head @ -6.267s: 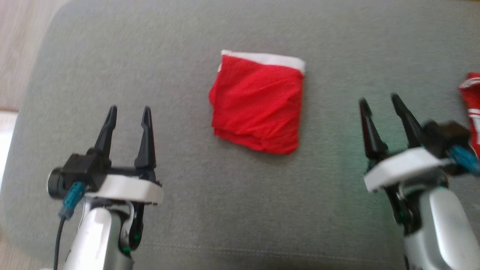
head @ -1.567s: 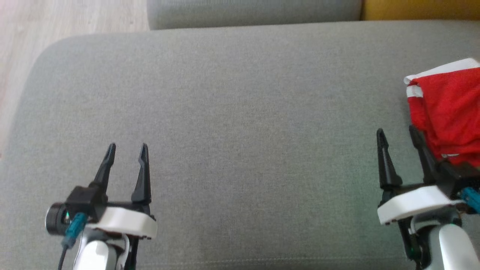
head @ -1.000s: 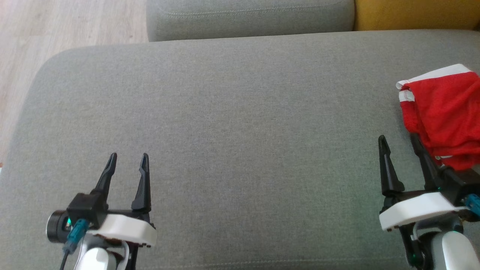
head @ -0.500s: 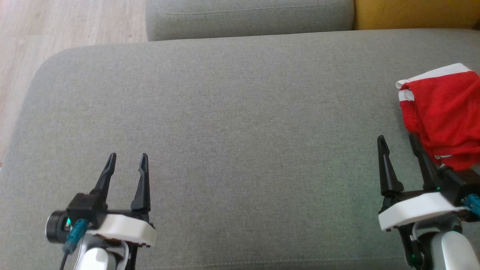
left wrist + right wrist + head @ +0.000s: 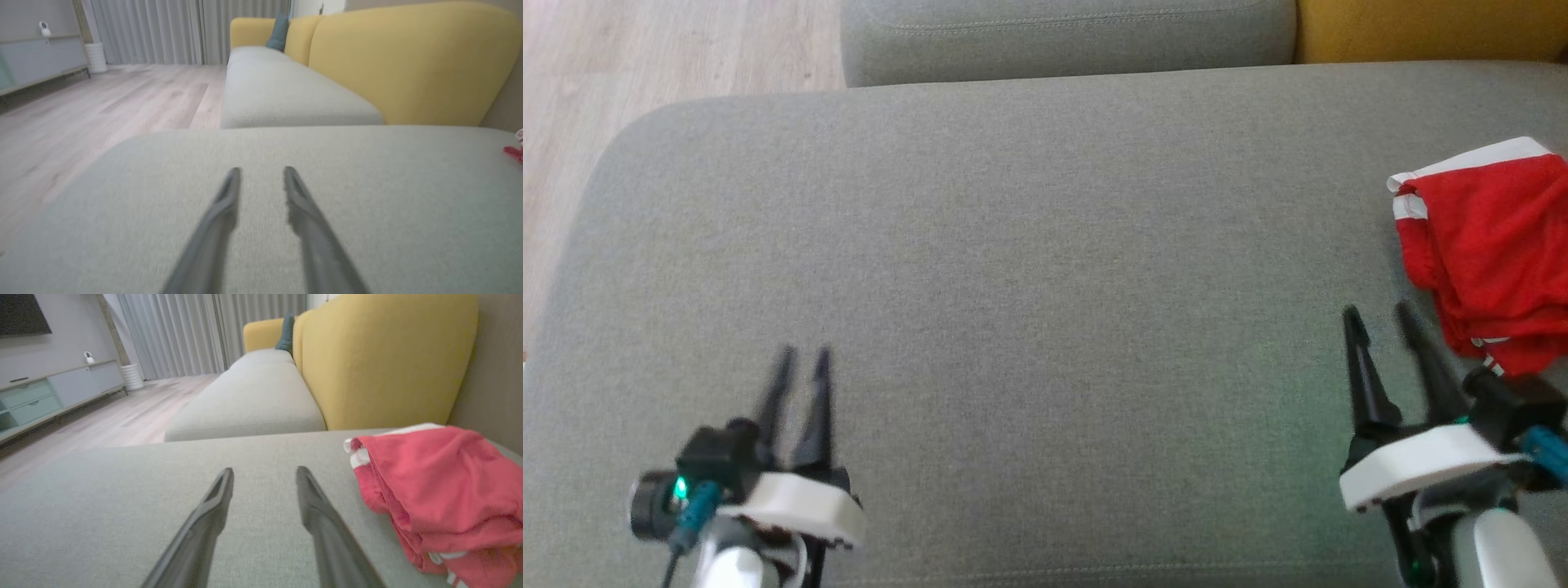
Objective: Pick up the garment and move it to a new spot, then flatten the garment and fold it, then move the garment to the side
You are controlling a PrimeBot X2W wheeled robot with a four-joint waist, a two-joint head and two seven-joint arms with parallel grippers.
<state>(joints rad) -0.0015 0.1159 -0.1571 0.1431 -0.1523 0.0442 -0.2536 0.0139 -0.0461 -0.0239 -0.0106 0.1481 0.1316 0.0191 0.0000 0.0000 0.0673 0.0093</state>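
Observation:
The red garment with white trim (image 5: 1494, 245) lies folded and bunched at the far right of the grey cushion (image 5: 1029, 269); the right wrist view has the garment (image 5: 433, 486) just right of my fingers. My right gripper (image 5: 1379, 312) hovers open at the lower right, its fingertips just left of the garment's lower edge, holding nothing. My left gripper (image 5: 801, 353) is at the lower left, blurred, fingers narrowly apart and empty; the left wrist view shows the left gripper (image 5: 260, 170) over bare cushion, with a red scrap of garment (image 5: 514, 152) at the right edge.
A second grey seat cushion (image 5: 1062, 37) adjoins the far edge, with a yellow sofa back (image 5: 1429, 28) beside it. Wooden floor (image 5: 645, 73) lies past the cushion's rounded left corner. A low cabinet (image 5: 53, 392) stands across the room.
Both grippers have drawn back toward the near edge and their fingers have narrowed, the left more so. The garment stays put at the right.

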